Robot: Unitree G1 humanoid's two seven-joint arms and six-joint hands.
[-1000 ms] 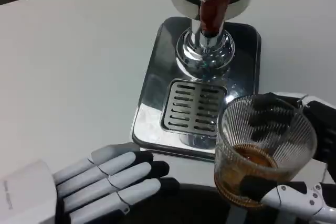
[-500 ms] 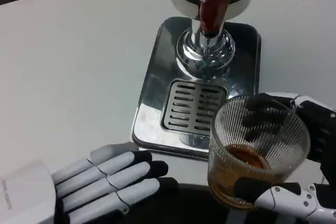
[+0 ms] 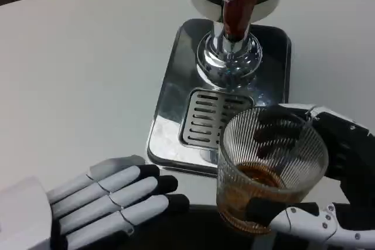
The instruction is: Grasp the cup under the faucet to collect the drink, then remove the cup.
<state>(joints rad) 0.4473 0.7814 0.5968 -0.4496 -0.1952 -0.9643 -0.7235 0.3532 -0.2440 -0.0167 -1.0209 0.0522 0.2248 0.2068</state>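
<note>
You've got the ribbed glass cup (image 3: 270, 171) with some brown drink in it at the near right, off the drip grate (image 3: 215, 120) and clear of the faucet (image 3: 237, 13). Your right hand (image 3: 328, 185) wraps it, fingers behind, thumb in front. Left hand (image 3: 88, 203) is held open above the table (image 3: 82, 74), fingers straight and together, holding nothing.

You won't find any readable text, label, brand, number or sign here: not on the chrome drinks dispenser (image 3: 234, 33) at upper centre, nor anywhere around it.
</note>
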